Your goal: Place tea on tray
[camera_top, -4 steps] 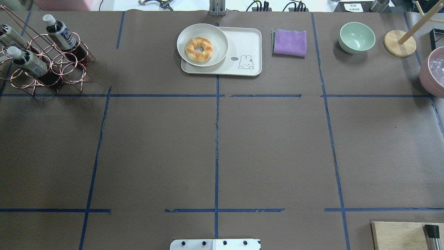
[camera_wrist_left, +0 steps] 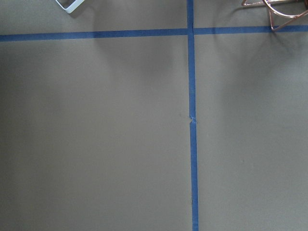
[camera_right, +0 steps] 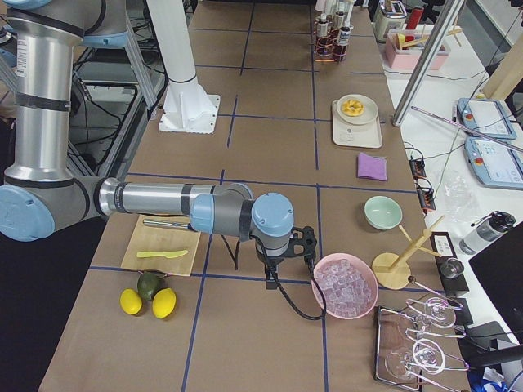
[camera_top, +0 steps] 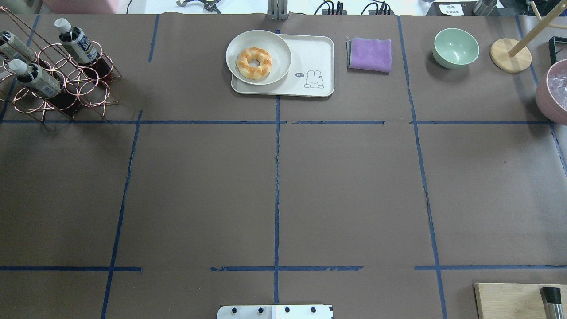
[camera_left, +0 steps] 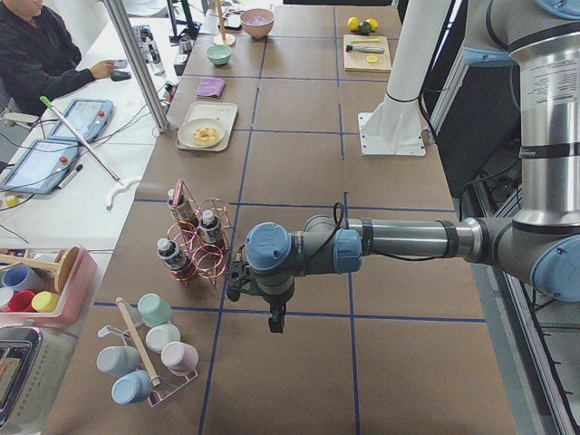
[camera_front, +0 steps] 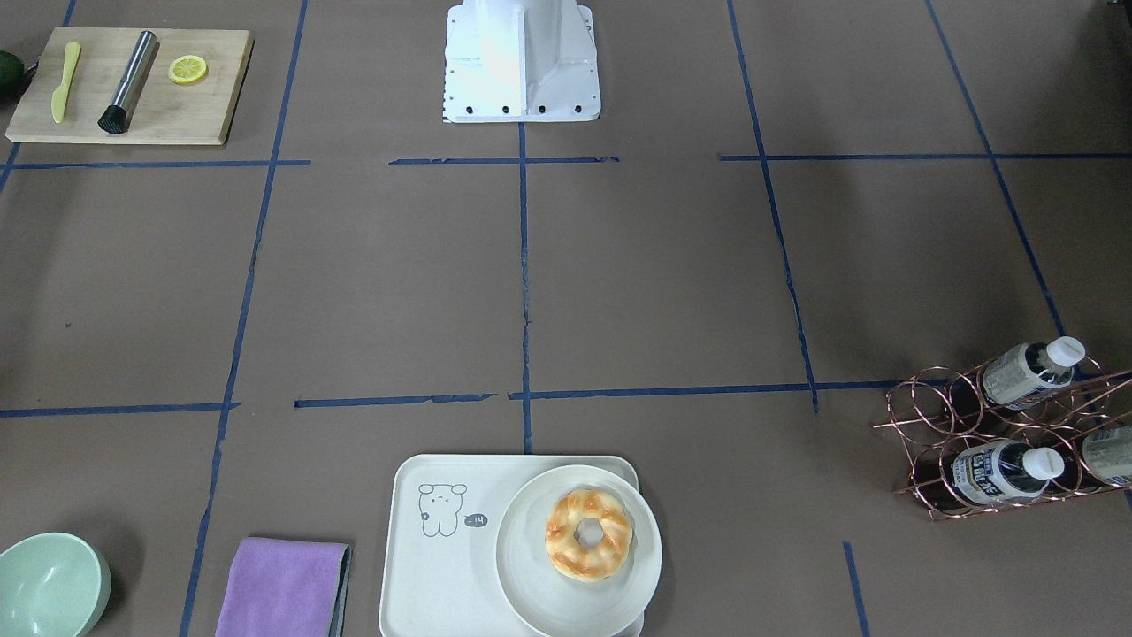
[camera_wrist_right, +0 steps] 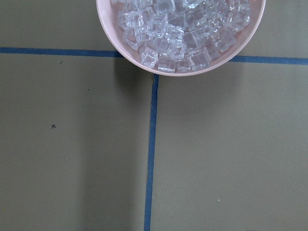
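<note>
Three tea bottles lie tilted in a copper wire rack [camera_top: 66,88] at the far left: one [camera_top: 79,43], a second [camera_top: 34,77] and a third [camera_top: 13,44] cut by the view's edge. The cream tray [camera_top: 314,55] with the drawn bear sits at the far middle and carries a white plate [camera_top: 277,44] with a doughnut [camera_top: 254,63]. My left gripper [camera_left: 237,283] shows only in the exterior left view, beside the rack [camera_left: 204,245] and apart from it. My right gripper [camera_right: 306,245] shows only in the exterior right view. Both are open.
A purple cloth [camera_top: 370,54], a green bowl [camera_top: 456,47], a wooden stand [camera_top: 510,55] and a pink bowl of ice [camera_top: 553,91] stand at the far right. A cutting board [camera_front: 133,84] with muddler, knife and lemon slice lies near my base [camera_front: 522,62].
</note>
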`<state>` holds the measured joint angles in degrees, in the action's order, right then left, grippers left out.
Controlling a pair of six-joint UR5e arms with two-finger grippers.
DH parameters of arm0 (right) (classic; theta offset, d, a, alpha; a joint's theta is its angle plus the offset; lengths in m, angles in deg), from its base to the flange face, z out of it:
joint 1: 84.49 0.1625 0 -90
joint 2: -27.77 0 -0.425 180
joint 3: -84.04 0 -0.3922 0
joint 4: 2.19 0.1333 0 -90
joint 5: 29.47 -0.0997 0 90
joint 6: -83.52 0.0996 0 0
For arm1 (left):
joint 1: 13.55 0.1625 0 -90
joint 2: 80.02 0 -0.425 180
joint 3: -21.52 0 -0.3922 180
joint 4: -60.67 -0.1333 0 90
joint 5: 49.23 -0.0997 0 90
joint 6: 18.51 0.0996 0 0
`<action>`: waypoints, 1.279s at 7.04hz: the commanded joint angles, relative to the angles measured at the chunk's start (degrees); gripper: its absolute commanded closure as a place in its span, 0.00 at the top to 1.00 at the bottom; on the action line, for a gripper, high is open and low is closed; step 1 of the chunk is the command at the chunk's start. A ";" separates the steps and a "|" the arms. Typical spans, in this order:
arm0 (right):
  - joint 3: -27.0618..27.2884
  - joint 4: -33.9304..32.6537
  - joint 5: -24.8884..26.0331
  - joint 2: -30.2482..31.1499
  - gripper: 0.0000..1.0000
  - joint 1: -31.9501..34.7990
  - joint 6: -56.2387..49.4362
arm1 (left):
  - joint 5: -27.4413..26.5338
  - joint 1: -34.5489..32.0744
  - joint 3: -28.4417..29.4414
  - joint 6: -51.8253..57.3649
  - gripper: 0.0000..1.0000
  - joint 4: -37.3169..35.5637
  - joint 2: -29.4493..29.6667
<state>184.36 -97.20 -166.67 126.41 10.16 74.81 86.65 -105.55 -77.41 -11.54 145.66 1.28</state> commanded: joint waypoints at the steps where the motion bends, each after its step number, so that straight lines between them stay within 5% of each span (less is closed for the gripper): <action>1: -0.04 0.00 0.00 0.06 1.00 0.01 0.00 | 0.00 -0.02 -0.03 0.07 1.00 0.00 0.00; 9: 0.31 0.00 0.00 -0.20 1.00 0.01 0.00 | 0.09 -0.02 -0.55 -0.20 1.00 0.00 0.70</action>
<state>184.63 -97.20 -166.67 126.27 10.17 74.82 86.67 -105.57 -77.67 -11.67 145.66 1.78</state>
